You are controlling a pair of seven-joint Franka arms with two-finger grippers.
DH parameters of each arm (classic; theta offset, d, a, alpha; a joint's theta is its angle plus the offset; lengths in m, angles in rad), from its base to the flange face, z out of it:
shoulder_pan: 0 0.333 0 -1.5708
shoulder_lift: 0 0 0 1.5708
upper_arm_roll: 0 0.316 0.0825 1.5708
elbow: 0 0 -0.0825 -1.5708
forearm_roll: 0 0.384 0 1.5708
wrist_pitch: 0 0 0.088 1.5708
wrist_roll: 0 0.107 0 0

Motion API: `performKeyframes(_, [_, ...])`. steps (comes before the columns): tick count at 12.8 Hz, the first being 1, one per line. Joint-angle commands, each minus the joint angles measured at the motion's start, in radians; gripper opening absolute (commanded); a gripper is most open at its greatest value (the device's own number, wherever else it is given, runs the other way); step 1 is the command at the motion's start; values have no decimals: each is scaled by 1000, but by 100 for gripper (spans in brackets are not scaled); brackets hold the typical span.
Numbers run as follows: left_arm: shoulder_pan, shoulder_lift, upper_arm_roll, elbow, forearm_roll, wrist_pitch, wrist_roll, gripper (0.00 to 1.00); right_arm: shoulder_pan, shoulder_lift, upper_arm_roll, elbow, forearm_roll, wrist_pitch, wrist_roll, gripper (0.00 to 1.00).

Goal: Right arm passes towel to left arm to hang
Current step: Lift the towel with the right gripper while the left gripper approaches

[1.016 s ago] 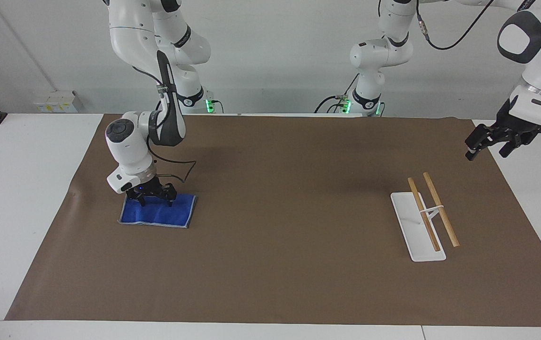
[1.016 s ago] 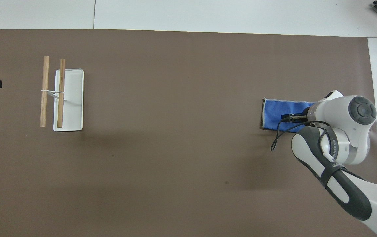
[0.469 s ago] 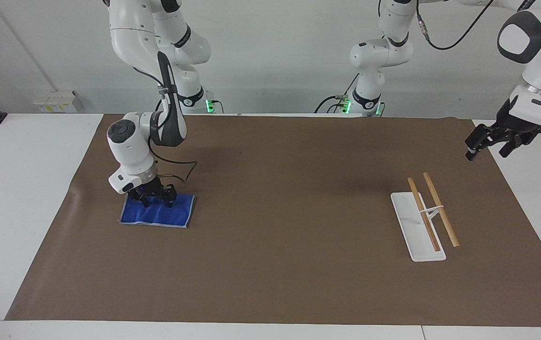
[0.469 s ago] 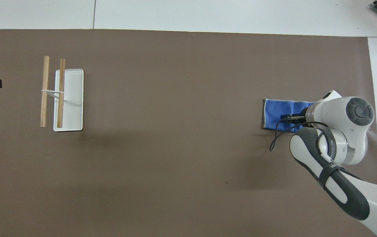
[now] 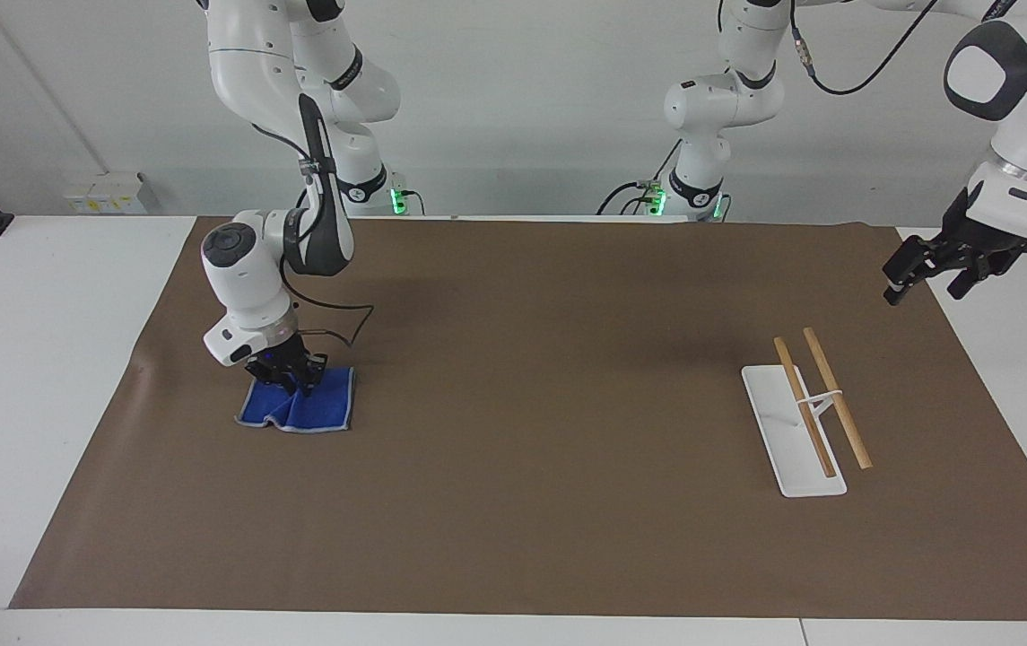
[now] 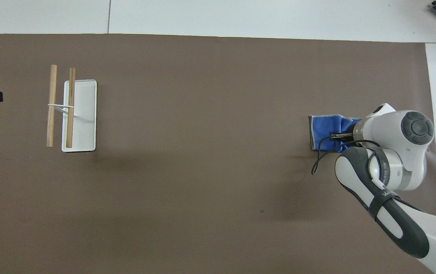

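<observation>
— What did you have on the counter just then?

— A brown mat covering most of it, with the white rack and its two wooden bars toward the left arm's end. The blue towel lay bunched toward the right arm's end, its lower edge on the mat.

— And the hands?

— My right hand was pinched together on the towel's middle. My left hand waited in the air over the mat's edge near the rack, fingers apart.

— Your plan for the lift?

— Rise slowly, I judged, so the cloth hung free below the grip, leaving a loose edge for the left hand.
</observation>
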Motion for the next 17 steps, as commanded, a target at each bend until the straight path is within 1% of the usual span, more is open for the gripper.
performKeyframes(1, [1, -41, -3, -40, 7, -9, -2, 100, -2, -67, 72, 35, 109, -104, 26, 0])
performKeyframes(3, [-8, -51, -3, -66, -14, 7, -44, 100, -2, -91, 126, 73, 209, -158, 30, 0])
performKeyframes(4, [-8, -59, -3, -94, -46, 46, -83, 100, -2, -111, 165, 84, 266, -175, 30, 0])
performKeyframes(7, [-9, -103, -3, -210, -157, 176, -181, 100, -2, -124, 219, 145, 451, -191, 34, 0])
performKeyframes(8, [-9, -116, -3, -239, -215, 213, -250, 100, -2, -125, 242, 176, 517, -194, 54, 0])
performKeyframes(9, [-14, -120, -6, -255, -261, 248, -341, 100, -2, -127, 247, 193, 572, -195, 95, 0])
performKeyframes(11, [-44, -122, -24, -281, -321, 334, -553, 100, -2, -127, 291, 253, 706, -194, 149, 0])
performKeyframes(12, [-51, -128, -55, -298, -324, 377, -671, 100, -2, -124, 304, 283, 770, -192, 193, 0])
performKeyframes(13, [-49, -134, -101, -325, -326, 420, -774, 100, -2, -122, 336, 305, 797, -192, 219, 0])
performKeyframes(15, [-49, -142, -168, -365, -344, 516, -925, 100, 0, -116, 376, 328, 831, -177, 263, 0])
performKeyframes(16, [-40, -142, -222, -381, -355, 565, -992, 100, 7, -113, 393, 336, 876, -172, 269, 0])
performKeyframes(17, [-36, -142, -265, -388, -355, 605, -1063, 100, 29, -115, 393, 339, 930, -165, 275, 0])
